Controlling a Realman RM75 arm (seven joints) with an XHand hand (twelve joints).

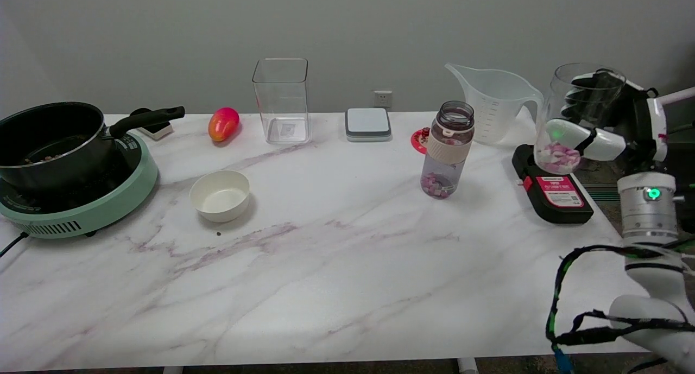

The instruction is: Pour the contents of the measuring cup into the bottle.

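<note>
My right hand [608, 121] grips a clear measuring cup [578, 100] at the far right and holds it upright just above a black scale [554, 192]. Pink and white pieces [558, 157] lie in the cup's bottom. My fingers wrap its back and my thumb crosses its front. The bottle [449, 149] stands open-topped on the table, well left of the cup. It is clear and purple-tinted with a beige band, and a few pink pieces sit at its bottom.
An empty plastic jug [491, 105] stands behind, between bottle and cup. A red disc [419, 140] lies behind the bottle. Further left are a grey-white box [368, 124], a tall clear container [281, 100], a mango [223, 124], a white bowl [220, 195] and a pot [51, 143] on a green cooker [92, 211].
</note>
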